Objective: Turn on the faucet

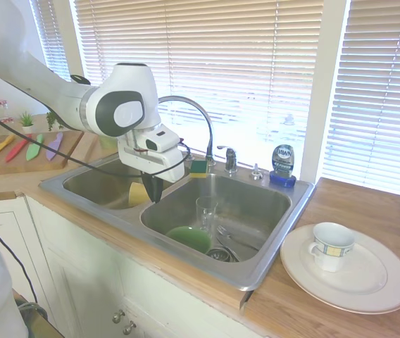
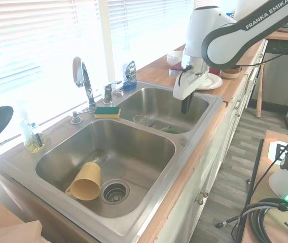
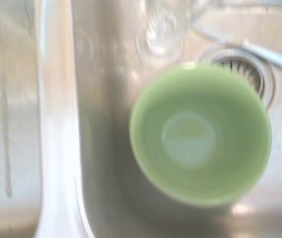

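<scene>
The chrome faucet (image 1: 203, 120) arches its thin gooseneck spout over the back rim of the double sink, and its small lever handle (image 1: 229, 158) stands just to the right. From the other side the faucet (image 2: 85, 83) and handle (image 2: 108, 93) sit by the window. My gripper (image 1: 156, 189) points straight down, shut and holding nothing, above the basin with the dishes, near the divider. It hangs well in front of the faucet and apart from it. The second exterior view shows the gripper (image 2: 186, 104) over that same basin.
Under the gripper lie a green bowl (image 3: 200, 136), a clear glass (image 1: 205, 211) and a utensil. A yellow cup (image 2: 85, 181) lies in the other basin. A sponge (image 1: 198, 167) and blue soap bottle (image 1: 282, 165) flank the handle. A plate (image 1: 369, 289) with a mug (image 1: 330, 245) stands on the counter.
</scene>
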`<state>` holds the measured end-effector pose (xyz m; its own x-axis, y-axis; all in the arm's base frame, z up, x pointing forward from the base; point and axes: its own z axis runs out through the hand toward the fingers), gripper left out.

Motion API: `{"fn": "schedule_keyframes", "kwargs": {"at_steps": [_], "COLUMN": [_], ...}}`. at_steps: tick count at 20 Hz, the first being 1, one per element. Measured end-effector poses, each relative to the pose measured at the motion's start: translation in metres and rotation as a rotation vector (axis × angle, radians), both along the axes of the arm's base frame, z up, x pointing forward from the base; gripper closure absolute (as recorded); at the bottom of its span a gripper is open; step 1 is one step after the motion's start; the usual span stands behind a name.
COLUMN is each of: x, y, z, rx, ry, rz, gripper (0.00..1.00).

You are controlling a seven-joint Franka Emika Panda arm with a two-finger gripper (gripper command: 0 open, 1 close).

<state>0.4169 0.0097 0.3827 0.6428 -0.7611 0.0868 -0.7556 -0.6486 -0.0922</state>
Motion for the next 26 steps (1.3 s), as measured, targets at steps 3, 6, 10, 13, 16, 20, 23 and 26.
{"fn": "schedule_keyframes", "kwargs": {"at_steps": [3, 6, 10, 13, 16, 20, 23, 26], "x": [0.035, 0.077, 0.130, 0.174, 0.215, 0.260, 0.283, 0.291], "y": [0.002, 0.002, -0.003, -0.005, -0.005, -0.004, -0.006, -0.010], "z": [0.012, 0.016, 0.018, 0.024, 0.023, 0.024, 0.025, 0.021], "rx": [0.004, 0.007, 0.015, 0.014, 0.002, -0.009, -0.017, -0.022], "ry": [-0.028, -0.039, -0.039, -0.036, -0.029, -0.017, -0.010, 0.006], "rz": [-0.006, -0.023, -0.042, -0.055, -0.068, -0.086, -0.100, -0.112], "gripper": [1.00, 1.00, 1.00, 1.00, 1.00, 1.00, 1.00, 1.00]}}
